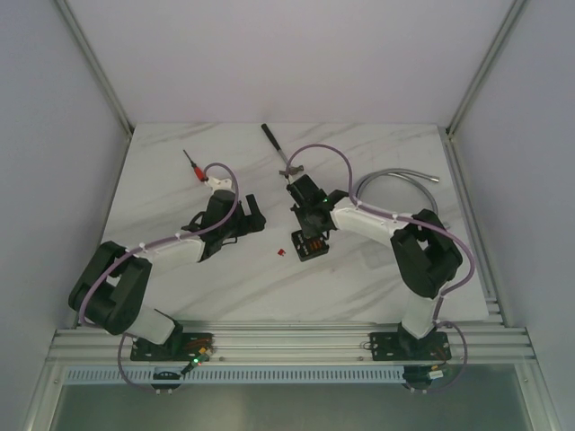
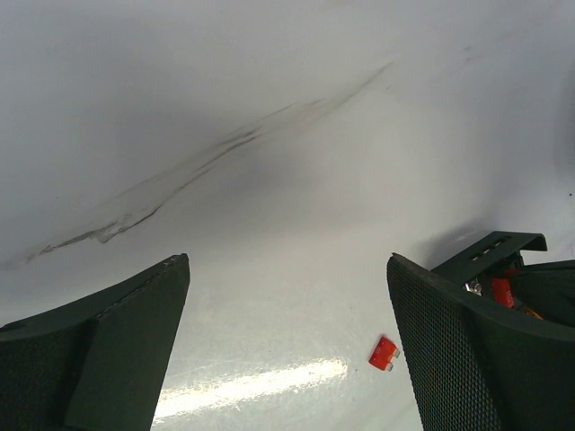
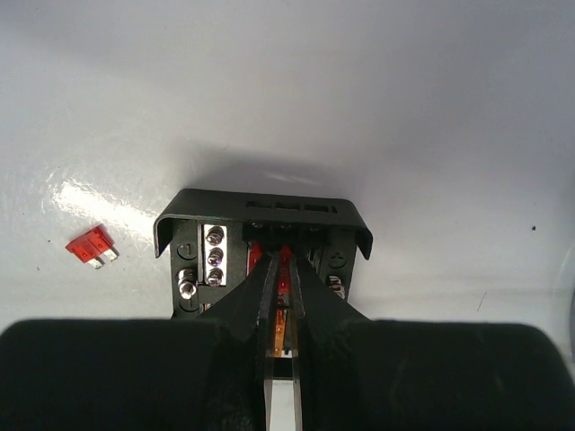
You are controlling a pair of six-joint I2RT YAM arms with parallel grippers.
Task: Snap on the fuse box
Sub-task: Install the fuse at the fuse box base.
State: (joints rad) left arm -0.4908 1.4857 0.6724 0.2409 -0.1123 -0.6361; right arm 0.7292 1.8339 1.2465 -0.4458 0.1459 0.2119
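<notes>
Two arms over the worktop: right gripper is down inside the fuse box, jaws nearly together, pinching a red fuse. The fuse box sits near the worktop's middle. Left gripper hovers beside it, jaws spread wide, a loose red fuse lying between them.

The top camera looks down from high behind the near edge onto the whole white marble-patterned table. Both wrist cameras sit low and close over that tabletop, facing forward and down. All three views share the small loose red plastic fuse and the squarish black plastic fuse box.
</notes>
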